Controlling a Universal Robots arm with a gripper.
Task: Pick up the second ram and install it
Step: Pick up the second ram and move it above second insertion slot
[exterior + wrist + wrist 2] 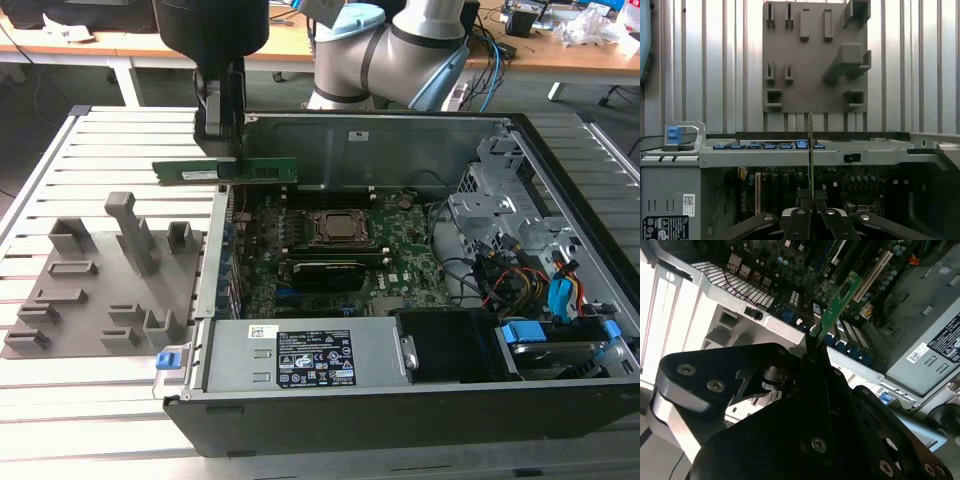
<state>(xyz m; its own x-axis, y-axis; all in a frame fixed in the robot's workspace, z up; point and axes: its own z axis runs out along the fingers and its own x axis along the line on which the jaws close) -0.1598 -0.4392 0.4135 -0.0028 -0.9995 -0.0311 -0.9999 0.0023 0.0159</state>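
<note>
Exterior view: gripper (228, 152) holds the ram stick (262, 170) level in the air above the open computer case's (380, 125) rim on the exterior view's left, toward the surface's (110, 140) far edge. Second wrist view: fingers (810, 352) pinch the stick. First wrist view: the stick stands edge-on over the motherboard (865, 182). Carry step, not yet seated. Seating calls for squaring the stick with a free slot, I judge.

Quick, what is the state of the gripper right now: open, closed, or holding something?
The gripper: closed, holding the second ram.
</note>
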